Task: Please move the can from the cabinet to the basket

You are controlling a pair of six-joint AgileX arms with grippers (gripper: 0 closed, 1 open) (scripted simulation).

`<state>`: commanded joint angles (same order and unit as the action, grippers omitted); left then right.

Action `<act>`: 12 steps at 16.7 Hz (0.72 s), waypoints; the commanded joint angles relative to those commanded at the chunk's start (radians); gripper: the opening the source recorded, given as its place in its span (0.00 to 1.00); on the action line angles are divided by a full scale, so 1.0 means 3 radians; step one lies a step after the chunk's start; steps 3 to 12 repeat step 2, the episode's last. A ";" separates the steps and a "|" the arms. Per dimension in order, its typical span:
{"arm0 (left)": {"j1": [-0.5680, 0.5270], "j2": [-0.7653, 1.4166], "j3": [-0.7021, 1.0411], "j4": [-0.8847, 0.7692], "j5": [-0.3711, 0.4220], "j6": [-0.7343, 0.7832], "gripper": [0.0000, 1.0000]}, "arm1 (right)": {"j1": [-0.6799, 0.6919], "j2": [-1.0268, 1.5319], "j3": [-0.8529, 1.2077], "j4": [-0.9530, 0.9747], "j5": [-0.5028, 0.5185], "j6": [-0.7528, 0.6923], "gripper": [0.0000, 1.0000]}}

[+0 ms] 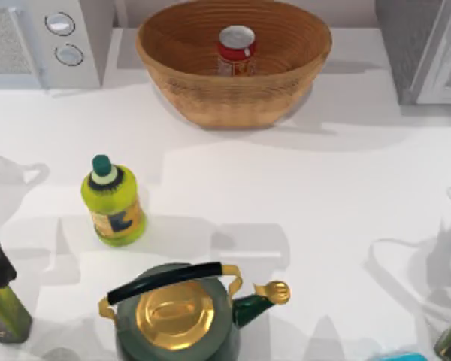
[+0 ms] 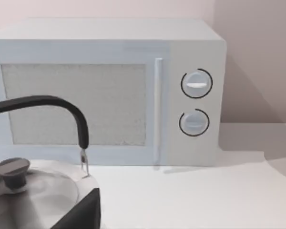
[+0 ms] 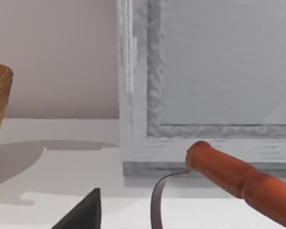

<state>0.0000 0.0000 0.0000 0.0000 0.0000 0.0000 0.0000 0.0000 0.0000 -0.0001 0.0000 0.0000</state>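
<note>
The red cylindrical can [image 1: 237, 50] with its shiny silver top stands upright inside the ribbed woven wicker basket [image 1: 210, 94], well apart from the speckled grey cabinet [image 1: 425, 53]. Whether either pincer is open or closed, I cannot tell.

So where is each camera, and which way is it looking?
Top view: above the table, looking down at the basket holding the can.
Left wrist view: on my left arm, facing the microwave; a dark fingertip shows.
Right wrist view: on my right arm, facing the cabinet.
Shared: top and right wrist views both show basket and cabinet.
</note>
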 joint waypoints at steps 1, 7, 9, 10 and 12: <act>0.0000 0.0000 0.0000 0.0000 0.0000 0.0000 1.00 | 0.0000 0.0000 0.0000 0.0000 0.0000 0.0000 1.00; 0.0000 0.0000 0.0000 0.0000 0.0000 0.0000 1.00 | 0.0000 0.0000 0.0000 0.0000 0.0000 0.0000 1.00; 0.0000 0.0000 0.0000 0.0000 0.0000 0.0000 1.00 | 0.0000 0.0000 0.0000 0.0000 0.0000 0.0000 1.00; 0.0000 0.0000 0.0000 0.0000 0.0000 0.0000 1.00 | 0.0000 0.0000 0.0000 0.0000 0.0000 0.0000 1.00; 0.0000 0.0000 0.0000 0.0000 0.0000 0.0000 1.00 | 0.0000 0.0000 0.0000 0.0000 0.0000 0.0000 1.00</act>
